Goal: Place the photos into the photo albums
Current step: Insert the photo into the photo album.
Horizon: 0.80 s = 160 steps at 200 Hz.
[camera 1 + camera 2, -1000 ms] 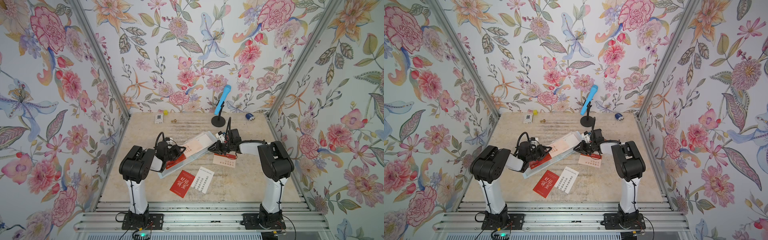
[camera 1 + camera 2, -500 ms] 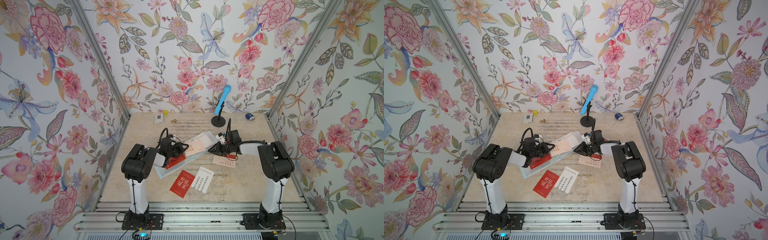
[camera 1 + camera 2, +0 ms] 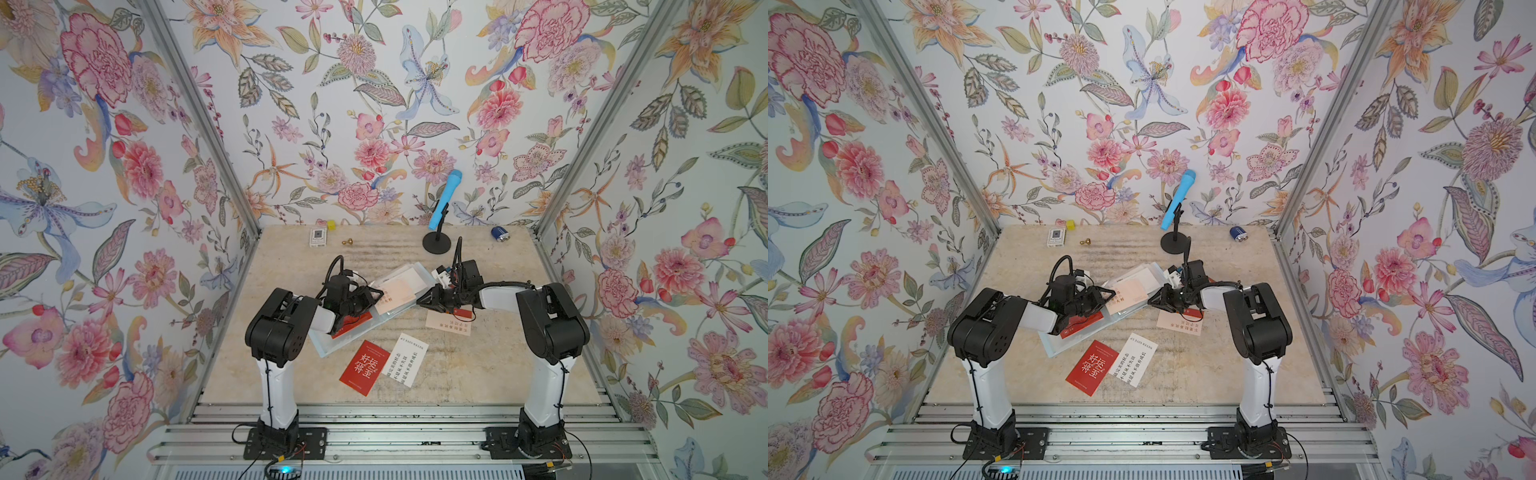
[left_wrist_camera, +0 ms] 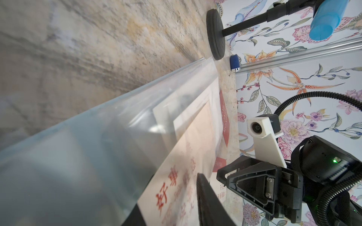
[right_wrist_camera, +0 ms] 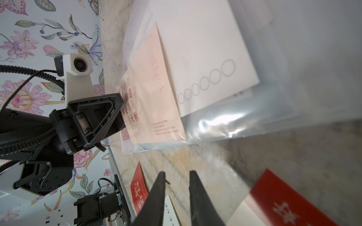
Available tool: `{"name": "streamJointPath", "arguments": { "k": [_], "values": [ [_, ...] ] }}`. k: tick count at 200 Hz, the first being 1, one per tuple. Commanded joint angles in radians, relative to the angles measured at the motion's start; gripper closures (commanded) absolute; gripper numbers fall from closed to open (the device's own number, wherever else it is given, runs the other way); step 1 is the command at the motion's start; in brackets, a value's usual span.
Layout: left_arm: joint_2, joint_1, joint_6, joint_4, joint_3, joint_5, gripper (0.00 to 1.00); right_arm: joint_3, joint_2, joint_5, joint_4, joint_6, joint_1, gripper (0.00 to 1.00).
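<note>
Flowered walls round a pale stone counter (image 3: 478, 374), pale pink card (image 5: 154, 97) part-way into the album (image 3: 332, 347)
Jaws of the left hand (image 3: 372, 294) parted wider than the thin card lying between them, so no pinch on it as far as shows; far end under a clear sleeve (image 4: 109, 121) of the open album, mid-counter; right hand (image 5: 175, 174) narrowly parted and empty, low over bare counter just beside the album's edge; farther out, red card (image 3: 365, 368) and white card (image 3: 405, 365) side by side toward the front, another pale card (image 3: 444, 328) under the right arm. Probably light, thin, springy, slick against plastic: best pinched at a short edge or corner; sleeve floppy and album light enough to skate, so worth pinning
</note>
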Motion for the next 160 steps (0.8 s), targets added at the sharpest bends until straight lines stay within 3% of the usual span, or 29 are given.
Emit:
{"name": "streamJointPath", "arguments": {
  "k": [1,37,78,138,160],
  "values": [
    [-0.034,-0.024,-0.006,-0.004,0.004,-0.014,0.64,-0.009,-0.028,-0.01,-0.016,-0.024,0.008,0.75],
    [-0.041,-0.037,0.004,-0.031,0.016,-0.02,0.62,-0.021,-0.033,-0.009,-0.016,-0.03,0.007,0.75],
    [-0.06,-0.037,0.065,-0.128,0.034,-0.028,0.51,-0.03,-0.037,-0.006,-0.016,-0.034,0.007,0.76],
    [-0.126,-0.035,0.35,-0.572,0.159,-0.152,0.43,-0.028,-0.052,0.005,-0.029,-0.04,0.014,0.76],
    [-0.159,-0.034,0.412,-0.659,0.181,-0.213,0.42,-0.011,-0.056,0.026,-0.064,-0.057,0.029,0.76]
  ]
}}
